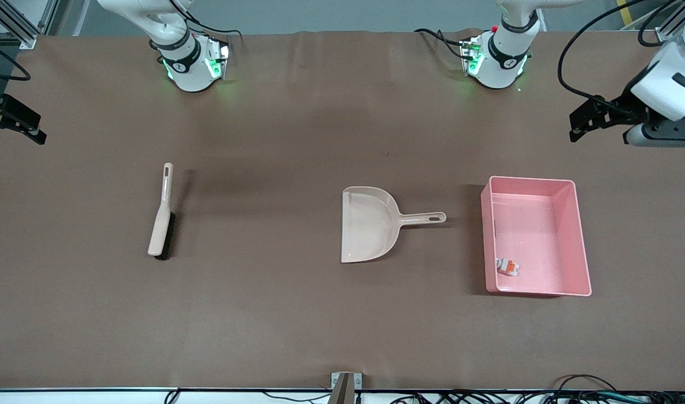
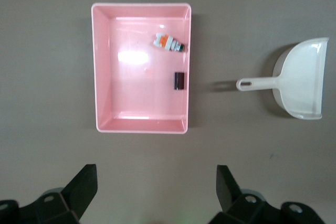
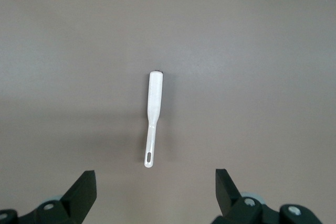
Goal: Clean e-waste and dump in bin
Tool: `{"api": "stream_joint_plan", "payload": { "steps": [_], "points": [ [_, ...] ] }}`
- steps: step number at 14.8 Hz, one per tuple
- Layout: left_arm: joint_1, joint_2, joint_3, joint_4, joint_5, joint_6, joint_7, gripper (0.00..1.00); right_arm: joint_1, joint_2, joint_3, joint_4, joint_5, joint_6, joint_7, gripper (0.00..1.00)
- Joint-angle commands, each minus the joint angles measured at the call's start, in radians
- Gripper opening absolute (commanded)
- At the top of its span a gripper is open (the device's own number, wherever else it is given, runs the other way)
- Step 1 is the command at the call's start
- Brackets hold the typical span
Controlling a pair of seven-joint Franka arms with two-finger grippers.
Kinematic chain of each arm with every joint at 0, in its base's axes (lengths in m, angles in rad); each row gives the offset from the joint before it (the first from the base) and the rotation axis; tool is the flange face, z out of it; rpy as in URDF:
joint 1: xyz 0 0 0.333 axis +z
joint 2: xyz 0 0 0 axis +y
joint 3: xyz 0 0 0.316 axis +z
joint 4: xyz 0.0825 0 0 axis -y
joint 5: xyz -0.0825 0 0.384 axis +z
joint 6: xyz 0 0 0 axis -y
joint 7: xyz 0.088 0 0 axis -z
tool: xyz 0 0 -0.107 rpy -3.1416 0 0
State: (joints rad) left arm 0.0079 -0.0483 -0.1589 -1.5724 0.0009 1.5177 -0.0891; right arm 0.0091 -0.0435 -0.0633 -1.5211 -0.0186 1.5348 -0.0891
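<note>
The pink bin (image 1: 581,235) stands toward the left arm's end of the table. The white part with an orange band (image 1: 508,266) lies inside it, at the corner nearest the front camera. In the left wrist view the bin (image 2: 103,72) holds that white and orange part (image 2: 169,42) and the dark cylinder (image 2: 179,81), both beside one long wall. The cylinder is hidden in the front view. My left gripper (image 1: 587,120) (image 2: 157,187) is open and empty, high over the table near the bin. My right gripper (image 1: 14,134) (image 3: 156,192) is open and empty, high at the right arm's end.
A beige dustpan (image 1: 370,224) (image 2: 302,85) lies empty at mid-table, its handle pointing at the bin. A beige brush with dark bristles (image 1: 163,210) (image 3: 153,116) lies toward the right arm's end. Brown cloth covers the table.
</note>
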Motion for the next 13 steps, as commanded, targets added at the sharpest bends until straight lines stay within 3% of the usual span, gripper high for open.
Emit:
{"api": "stream_joint_plan", "payload": {
  "steps": [1, 3, 13],
  "points": [
    [-0.052, -0.099, 0.059, -0.127, -0.016, 0.045, -0.011, 1.00, -0.040, 0.005, 0.017, 0.013, 0.011, -0.002, -0.015, 1.00],
    [-0.063, -0.111, 0.078, -0.156, -0.012, 0.064, -0.008, 1.00, -0.060, 0.005, 0.049, 0.013, 0.012, -0.002, -0.015, 1.00],
    [-0.063, -0.123, 0.101, -0.152, -0.001, 0.055, -0.006, 1.00, -0.061, 0.005, 0.053, 0.012, 0.006, 0.001, -0.035, 1.00]
  ]
}}
